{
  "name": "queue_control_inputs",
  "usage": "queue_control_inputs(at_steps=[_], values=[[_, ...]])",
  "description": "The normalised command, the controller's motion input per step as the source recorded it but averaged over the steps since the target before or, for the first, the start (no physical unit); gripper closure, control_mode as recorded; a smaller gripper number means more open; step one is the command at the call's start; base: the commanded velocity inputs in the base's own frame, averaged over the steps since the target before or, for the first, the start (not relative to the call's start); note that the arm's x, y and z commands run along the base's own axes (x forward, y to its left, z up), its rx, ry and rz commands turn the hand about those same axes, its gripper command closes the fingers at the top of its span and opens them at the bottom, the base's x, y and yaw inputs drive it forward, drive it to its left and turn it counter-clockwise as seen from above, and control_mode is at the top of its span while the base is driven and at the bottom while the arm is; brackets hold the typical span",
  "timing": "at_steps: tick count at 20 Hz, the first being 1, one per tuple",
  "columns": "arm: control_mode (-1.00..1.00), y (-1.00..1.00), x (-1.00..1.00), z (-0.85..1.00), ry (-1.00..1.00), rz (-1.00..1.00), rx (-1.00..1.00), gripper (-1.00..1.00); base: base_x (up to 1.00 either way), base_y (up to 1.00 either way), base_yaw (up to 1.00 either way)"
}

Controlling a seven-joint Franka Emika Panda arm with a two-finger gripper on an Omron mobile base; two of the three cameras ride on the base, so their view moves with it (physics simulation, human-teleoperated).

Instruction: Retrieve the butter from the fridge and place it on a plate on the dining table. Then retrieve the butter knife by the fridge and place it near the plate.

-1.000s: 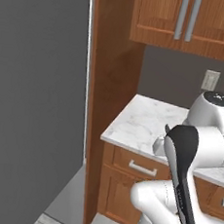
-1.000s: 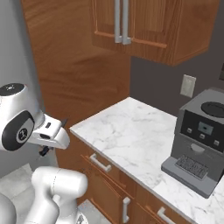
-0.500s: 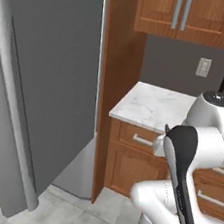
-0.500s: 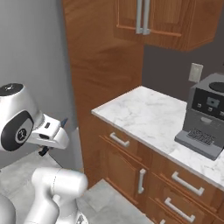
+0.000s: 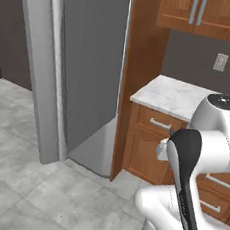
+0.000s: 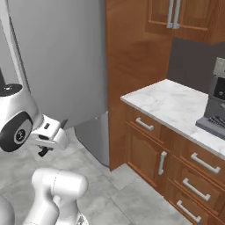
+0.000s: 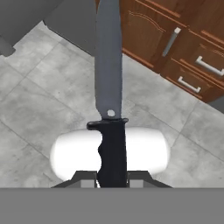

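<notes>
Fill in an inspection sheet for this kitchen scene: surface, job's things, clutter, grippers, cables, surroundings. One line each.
surface: white marble counter over wooden drawers; grey tiled floor.
job's things: butter knife held by its dark handle, blade pointing away from the hand; grey fridge with a door standing open.
clutter: coffee machine on the counter.
grippers: gripper shut on the butter knife.
cables: nothing seen.
surroundings: wooden wall cabinets, wall socket.
</notes>
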Motion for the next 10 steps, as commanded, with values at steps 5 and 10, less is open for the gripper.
queue_control_inputs(at_steps=[5, 10], values=[[1.00, 0.00, 0.00, 0.00, 0.00, 0.00, 0.00, 1.00, -0.67, 0.00, 0.61], [1.00, 0.00, 0.00, 0.00, 0.00, 0.00, 0.00, 1.00, -0.53, 0.00, 0.68]])
